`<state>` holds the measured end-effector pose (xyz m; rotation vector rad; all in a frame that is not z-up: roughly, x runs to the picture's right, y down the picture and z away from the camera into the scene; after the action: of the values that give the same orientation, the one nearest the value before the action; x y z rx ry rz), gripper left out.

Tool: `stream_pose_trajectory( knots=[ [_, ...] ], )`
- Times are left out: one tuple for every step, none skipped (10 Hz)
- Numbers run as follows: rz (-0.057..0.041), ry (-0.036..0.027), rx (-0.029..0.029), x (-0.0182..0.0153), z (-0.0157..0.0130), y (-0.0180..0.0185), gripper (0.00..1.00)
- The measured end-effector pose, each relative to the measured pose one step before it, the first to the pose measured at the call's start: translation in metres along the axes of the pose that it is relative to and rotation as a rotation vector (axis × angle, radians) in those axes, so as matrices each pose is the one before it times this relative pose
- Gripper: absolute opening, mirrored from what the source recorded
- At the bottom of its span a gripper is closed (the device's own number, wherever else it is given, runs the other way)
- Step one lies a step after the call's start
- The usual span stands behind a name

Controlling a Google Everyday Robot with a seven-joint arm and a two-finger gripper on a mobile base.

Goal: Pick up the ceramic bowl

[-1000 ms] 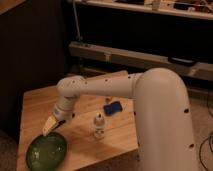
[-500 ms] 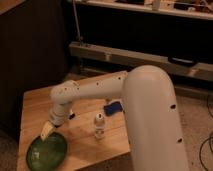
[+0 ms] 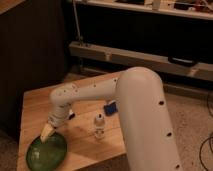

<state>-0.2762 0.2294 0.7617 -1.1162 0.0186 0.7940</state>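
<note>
The ceramic bowl [image 3: 46, 151] is a wide, shallow, glossy green bowl at the front left corner of the wooden table [image 3: 35, 102]. My white arm reaches left across the table. My gripper [image 3: 47, 132] has pale yellowish fingertips and hangs right over the bowl's far rim, at or just above it.
A small white bottle [image 3: 99, 125] stands upright near the table's middle front. A small blue object [image 3: 110, 107] lies behind it, close to my arm. A dark wall and a metal rail run behind the table. Carpet lies to the right.
My arm has swung left and down. The gripper has come down closer to the bowl's far rim. The bowl, bottle and blue object stay in place.
</note>
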Motion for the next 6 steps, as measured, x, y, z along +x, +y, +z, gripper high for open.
stream_pose_trajectory(
  knots=[
    [-0.01457,0.01523,-0.01970,-0.00168,0.00665,0.00301,0.80],
    [-0.01349,0.01575,-0.01640,-0.00168,0.00549,0.00406,0.80],
    [-0.00905,0.02110,-0.00963,-0.00007,0.00363,0.00214,0.80],
    [-0.00781,0.02261,-0.00487,0.00088,0.00260,0.00239,0.80],
    [-0.01000,0.02557,-0.00194,0.00048,0.00347,0.00366,0.73],
    [-0.00399,0.01629,0.00181,0.00091,0.00124,0.00173,0.66]
  ],
)
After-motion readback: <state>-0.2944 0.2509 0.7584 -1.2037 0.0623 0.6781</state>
